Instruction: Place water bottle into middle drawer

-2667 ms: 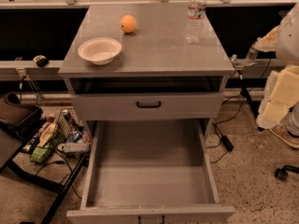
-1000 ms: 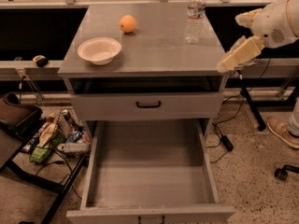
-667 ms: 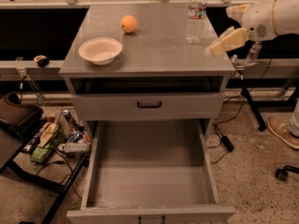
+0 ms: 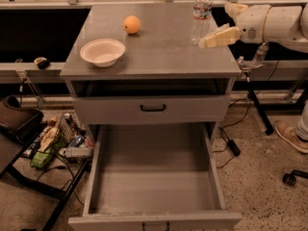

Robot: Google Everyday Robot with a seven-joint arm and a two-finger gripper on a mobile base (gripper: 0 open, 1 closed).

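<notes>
The water bottle (image 4: 201,14), clear and ribbed with a white cap, stands upright at the back right of the grey cabinet top (image 4: 159,47). My gripper (image 4: 214,26) reaches in from the right, just to the right of the bottle at its lower half. It is open, with one cream finger (image 4: 219,36) pointing at the bottle's base; it does not hold the bottle. The middle drawer (image 4: 154,182) is pulled out wide at the bottom of the view, and nothing shows on its floor.
An orange (image 4: 132,24) and a white bowl (image 4: 102,51) sit on the left half of the top. A shut drawer front with a black handle (image 4: 153,108) is above the open drawer. A small clear bottle (image 4: 260,55) stands right of the cabinet. Clutter (image 4: 57,141) lies lower left.
My arm has swung left from beside the cabinet over the right edge of the top, close to the water bottle. The bottle, orange and bowl have not moved.
</notes>
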